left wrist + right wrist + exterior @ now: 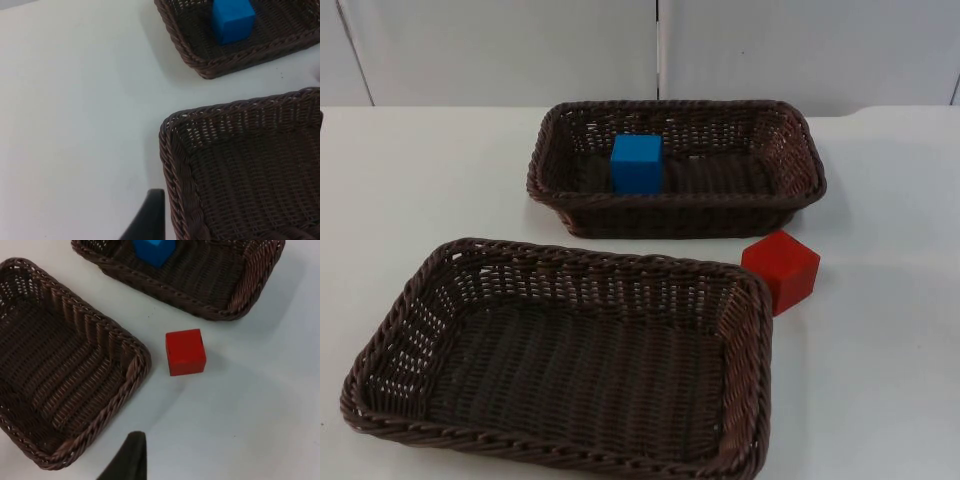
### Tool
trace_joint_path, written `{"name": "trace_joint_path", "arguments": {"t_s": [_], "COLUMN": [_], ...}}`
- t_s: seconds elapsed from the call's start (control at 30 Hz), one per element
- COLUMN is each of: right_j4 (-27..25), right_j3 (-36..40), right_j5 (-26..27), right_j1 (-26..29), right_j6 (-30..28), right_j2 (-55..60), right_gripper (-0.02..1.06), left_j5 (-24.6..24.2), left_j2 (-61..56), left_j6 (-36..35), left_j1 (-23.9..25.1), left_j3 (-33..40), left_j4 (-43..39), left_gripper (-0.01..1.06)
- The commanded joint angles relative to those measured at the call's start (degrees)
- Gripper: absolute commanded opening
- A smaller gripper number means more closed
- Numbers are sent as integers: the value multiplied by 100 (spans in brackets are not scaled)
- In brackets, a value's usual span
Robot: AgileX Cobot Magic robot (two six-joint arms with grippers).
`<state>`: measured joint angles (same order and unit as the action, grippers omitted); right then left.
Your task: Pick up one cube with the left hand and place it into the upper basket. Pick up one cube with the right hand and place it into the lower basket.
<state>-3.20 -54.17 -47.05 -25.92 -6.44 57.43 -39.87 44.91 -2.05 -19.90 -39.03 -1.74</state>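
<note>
Your right gripper (131, 457), state indiscernible, hovers short of the red cube (185, 352); an off-centre descent could nudge it against the lower basket (135, 357).

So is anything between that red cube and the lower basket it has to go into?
Nothing visible. The red cube sits on bare table just off the lower basket; only the basket's own near wall must be cleared. The basket holds nothing.
</note>
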Motion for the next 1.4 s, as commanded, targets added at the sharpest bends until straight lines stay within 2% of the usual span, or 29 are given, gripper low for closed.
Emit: {"name": "trace_joint_path", "arguments": {"t_s": [0.0, 0.17, 0.5, 0.63, 0.67, 0.8, 1.13, 1.27, 1.37], "right_j4": [3, -162, -318, -339, -339, -787, -1405, -1405, -1378], "right_j3": [6, 6, 6, 6, 6, -5, -5, -18, -147], "right_j5": [-63, 11, 833, 1447, 1447, 2264, 3251, 3440, 3338], "right_j1": [-13, -13, -13, -13, -13, -13, -13, -13, -13], "right_j6": [-102, -309, -374, -374, -374, -374, -347, -269, -111], "right_j2": [53, 567, 1952, 2594, 2594, 3318, 4131, 4304, 4411], "right_gripper": [101, 101, 101, 101, 101, 101, 101, 101, 101], "left_j5": [15, 25, 14, 14, 14, 14, 14, 14, 14], "left_j2": [-30, -30, -30, -30, -30, -30, -30, -30, -30], "left_j6": [-42, -42, -42, -42, -42, -42, -42, -42, -42], "left_j1": [-4, -4, -4, -4, -4, -4, -4, -4, -4], "left_j3": [7, 7, 7, 7, 7, 7, 7, 7, 7], "left_j4": [-34, -34, -24, -1, -1, -1, -1, -1, -1], "left_gripper": [90, 90, 90, 90, 90, 90, 90, 90, 90]}}
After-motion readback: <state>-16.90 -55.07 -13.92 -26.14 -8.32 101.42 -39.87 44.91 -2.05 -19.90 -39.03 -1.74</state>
